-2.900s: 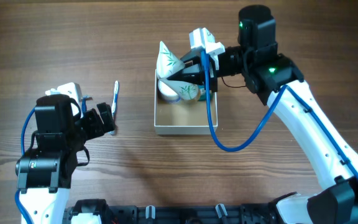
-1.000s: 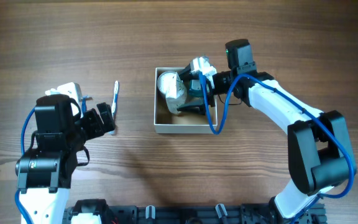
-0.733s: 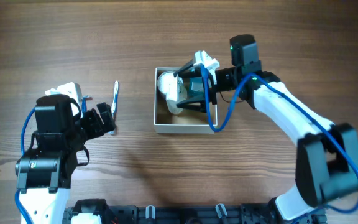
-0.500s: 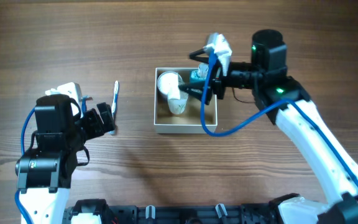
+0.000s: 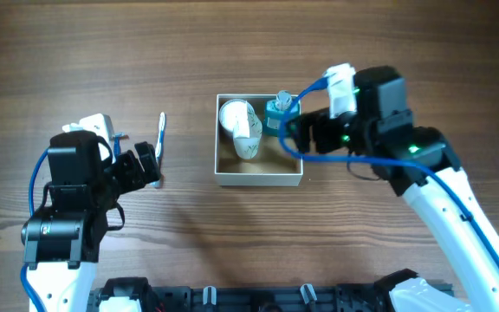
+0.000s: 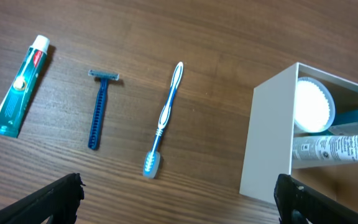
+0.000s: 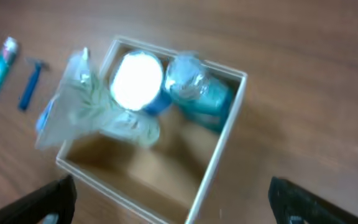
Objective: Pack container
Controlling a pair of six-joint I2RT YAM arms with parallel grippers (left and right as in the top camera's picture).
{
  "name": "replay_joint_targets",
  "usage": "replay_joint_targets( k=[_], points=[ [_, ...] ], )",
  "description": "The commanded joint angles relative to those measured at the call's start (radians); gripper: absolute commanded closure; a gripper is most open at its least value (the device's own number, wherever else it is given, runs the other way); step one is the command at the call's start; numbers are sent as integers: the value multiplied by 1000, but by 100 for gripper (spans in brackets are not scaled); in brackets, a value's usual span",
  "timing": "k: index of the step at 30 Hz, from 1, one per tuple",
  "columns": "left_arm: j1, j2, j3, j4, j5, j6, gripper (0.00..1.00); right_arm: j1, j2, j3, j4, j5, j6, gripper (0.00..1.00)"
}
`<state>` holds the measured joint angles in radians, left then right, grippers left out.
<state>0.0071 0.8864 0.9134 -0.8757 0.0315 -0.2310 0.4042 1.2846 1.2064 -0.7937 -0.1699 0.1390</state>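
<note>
R gripper point(image 5: 292, 137) now clear of container point(image 5: 258, 180)

Overhead: even, soft light, sharp except for motion-blurred right arm and gripper; faint shadows on table point(image 5: 232, 52) below arms. Left wrist: crisp, well lit; jar point(image 6: 314, 106) lid blown out white, no detail. Right wrist: heavy motion blur across whole frame, jar lid also glaring, box point(image 7: 219, 165) rim smeared, jaws just dark blobs in btm corners.
</note>
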Motion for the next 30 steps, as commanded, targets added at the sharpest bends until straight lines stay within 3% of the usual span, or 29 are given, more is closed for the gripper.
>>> replay_joint_targets(
  k=[1, 6, 9, 13, 20, 30],
  points=[
    [-5, 0, 15, 4, 2, -13, 0, 108, 13, 251, -177, 222, 152, 0],
    [-5, 0, 15, 3, 2, -13, 0, 122, 185, 549, -559, 270, 342, 0],
    [-5, 0, 15, 3, 2, -14, 0, 130, 207, 555, -455, 199, 265, 0],
    [-5, 0, 15, 3, 2, -14, 0, 174, 241, 563, -444, 209, 366, 0],
    [-5, 0, 15, 3, 2, -25, 0, 328, 461, 563, -377, 269, 469, 0],
    [-5, 0, 15, 2, 2, -25, 0, 337, 633, 563, -283, 332, 488, 0]
  ],
)
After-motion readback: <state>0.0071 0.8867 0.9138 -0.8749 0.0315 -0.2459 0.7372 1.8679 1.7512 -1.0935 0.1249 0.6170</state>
